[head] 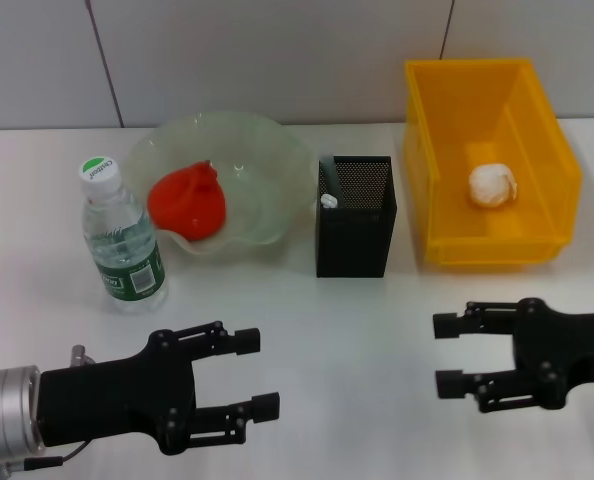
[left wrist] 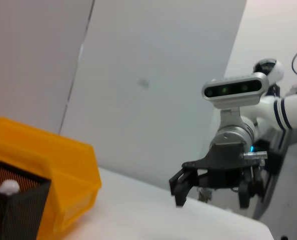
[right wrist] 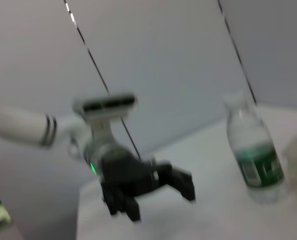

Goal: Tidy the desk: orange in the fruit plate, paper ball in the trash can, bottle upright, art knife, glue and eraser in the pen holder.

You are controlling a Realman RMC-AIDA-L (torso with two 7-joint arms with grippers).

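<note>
White worktop (head: 307, 330) carries everything. Largest item: yellow plastic bin (head: 492, 160) at far right, open top, with a crumpled white paper ball (head: 493, 185) resting on its floor. Next, a clear wavy-rimmed glass fruit plate (head: 227, 175) at far left-centre, holding a red-orange object (head: 187, 203) against its near-left side; shape looks lumpy, cannot tell for sure it is an orange. Left gripper (head: 265, 373) low at near left, above the worktop, jaws apart and holding nothing, pointed toward centre. Right gripper (head: 445, 354) low at near right, in front of the bin, jaws apart and holding nothing, pointed toward centre; the two are well apart. Black mesh pen holder (head: 355, 215) stands upright between plate and bin, just beside both; something small and white (head: 329, 201) shows at its inner left edge, too small to identify. Clear water bottle (head: 120, 238) with white cap and green label stands upright, left of the plate, near it.
</note>
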